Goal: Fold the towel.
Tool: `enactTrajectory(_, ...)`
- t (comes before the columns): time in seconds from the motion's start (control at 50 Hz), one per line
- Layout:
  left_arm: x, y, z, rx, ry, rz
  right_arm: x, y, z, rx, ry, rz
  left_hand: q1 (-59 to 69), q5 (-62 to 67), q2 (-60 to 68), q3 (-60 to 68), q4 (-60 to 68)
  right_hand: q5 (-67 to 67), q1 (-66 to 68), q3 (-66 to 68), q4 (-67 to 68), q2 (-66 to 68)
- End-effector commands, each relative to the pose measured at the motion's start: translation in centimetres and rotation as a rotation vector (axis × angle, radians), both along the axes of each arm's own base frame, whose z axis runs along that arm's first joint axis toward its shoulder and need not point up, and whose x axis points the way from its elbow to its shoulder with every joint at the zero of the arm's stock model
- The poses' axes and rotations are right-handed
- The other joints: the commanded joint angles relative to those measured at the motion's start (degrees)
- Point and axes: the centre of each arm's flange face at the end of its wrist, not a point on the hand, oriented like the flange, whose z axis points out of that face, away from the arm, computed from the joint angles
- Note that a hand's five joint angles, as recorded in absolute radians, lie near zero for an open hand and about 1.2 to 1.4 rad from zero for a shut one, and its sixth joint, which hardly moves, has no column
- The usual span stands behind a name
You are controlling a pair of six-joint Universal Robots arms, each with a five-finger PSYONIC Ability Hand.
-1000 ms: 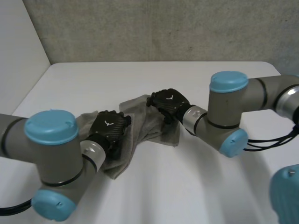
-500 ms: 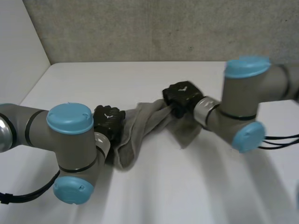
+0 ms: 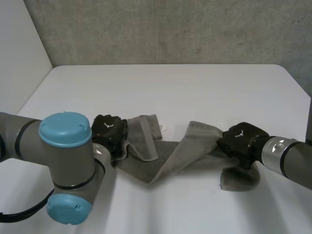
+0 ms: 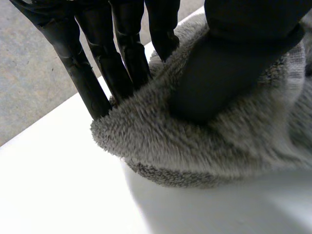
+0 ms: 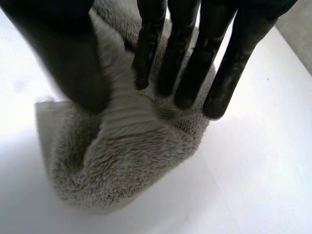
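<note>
A grey towel [image 3: 170, 156] lies twisted and stretched out sideways on the white table [image 3: 195, 87]. My left hand [image 3: 109, 132] holds its left end, where a flap is folded over beside the hand. In the left wrist view the thumb [image 4: 229, 63] and fingers [image 4: 117, 63] pinch a thick roll of towel [image 4: 204, 146] between them. My right hand [image 3: 241, 140] grips the towel's right end, which bunches under it. In the right wrist view the thumb [image 5: 63, 53] and fingers [image 5: 195, 63] close on a raised fold of towel [image 5: 131, 161].
A grey wall [image 3: 170, 29] runs behind the table's far edge. My left arm's elbow [image 3: 66, 165] stands close to the near left of the towel. My right forearm [image 3: 287, 158] comes in low from the right.
The two hands have closed on the towel and moved apart. The right hand went right and nearer with its end, drawing the bunched towel out into a long strip.
</note>
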Motion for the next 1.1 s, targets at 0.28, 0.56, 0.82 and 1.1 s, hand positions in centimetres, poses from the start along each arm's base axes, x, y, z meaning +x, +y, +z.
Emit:
enactTrajectory(0.28, 0.4, 0.9, 2.3, -0.031, 0.071, -0.005, 3.6, -3.1, 5.5, -0.049, -0.383, 0.057, -12.72, -12.64, -12.69, -12.72, -12.69, -35.96, -36.78, -37.53, -37.54, -36.54)
enactTrajectory(0.56, 0.5, 2.6, 4.7, -0.065, 0.113, -0.116, 7.3, -7.2, -0.4, 0.047, -0.309, 0.093, -29.2, -29.12, -29.17, -29.21, -29.17, -30.34, -31.16, -31.9, -31.92, -30.91)
enactTrajectory(0.82, 1.0, 4.1, 3.9, -0.07, -0.103, -0.341, 8.4, -7.4, -5.4, 0.097, -0.129, 0.146, -34.23, -34.16, -34.2, -34.24, -34.2, -21.75, -22.57, -23.31, -23.33, -22.32)
enactTrajectory(1.1, 0.6, 3.3, 3.3, -0.142, -0.258, -0.4, 8.4, -7.0, -2.9, 0.045, -0.168, 0.137, -33.91, -33.83, -33.88, -33.91, -33.88, 6.01, 5.18, 4.44, 4.42, 5.43)
